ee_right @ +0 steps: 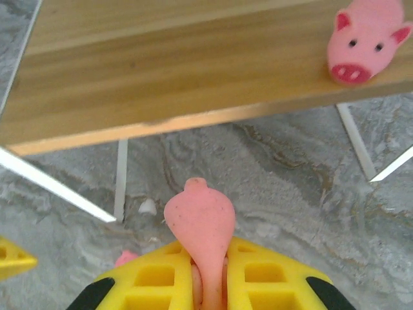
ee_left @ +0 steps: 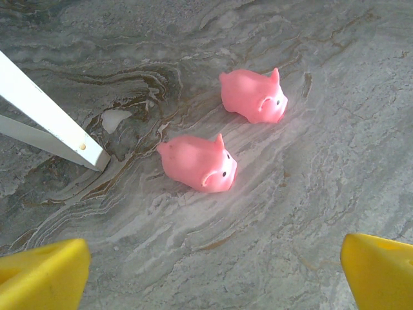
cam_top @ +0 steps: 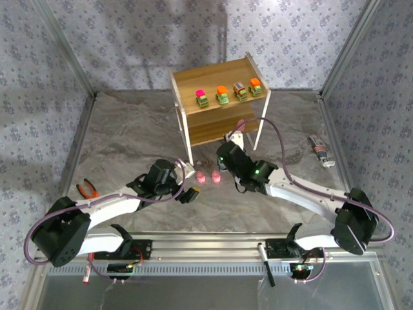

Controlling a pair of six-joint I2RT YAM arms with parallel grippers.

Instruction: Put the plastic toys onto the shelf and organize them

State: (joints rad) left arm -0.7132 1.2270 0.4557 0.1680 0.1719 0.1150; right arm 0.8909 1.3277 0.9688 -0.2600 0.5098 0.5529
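From above, the shelf (cam_top: 182, 82) stands at the far middle of the table (cam_top: 129, 135). Its top tier carries all four cars (cam_top: 222, 96) in a row. The right gripper (cam_top: 232, 139) reaches toward the near edge of the lower tier, where a pink pig (cam_top: 240, 123) sits toward the right. Two more pigs (cam_top: 200, 177) lie on the table just near of the shelf, between the two wrists. The left gripper (cam_top: 186, 181) hangs just left of them. Orange-handled pliers (cam_top: 87, 189) lie well off to the left.

From the left wrist, the left claw (ee_left: 213, 281) is spread wide with nothing between its yellow fingertips (ee_left: 42, 278). The two table pigs lie side by side just beyond it, the nearer pig (ee_left: 197, 163) and the farther one (ee_left: 253, 95), apart from each other. A white shelf leg (ee_left: 51, 119) stands to their left.

From the right wrist, the right claw (ee_right: 208, 274) is clamped on a fourth pig (ee_right: 199, 219), which sticks up past the fingertips. The lower tier's wooden board (ee_right: 161, 71) lies just ahead, and the shelved pig (ee_right: 364, 39) stands on its right part, facing the camera.

I judge the step in hand to be setting this pig on the lower tier. To do it well, the claw should clear the board's near edge before descending. It should aim just left of the shelved pig so a row begins, leaving room for the two on the table. It should let go only once the pig rests on the wood.
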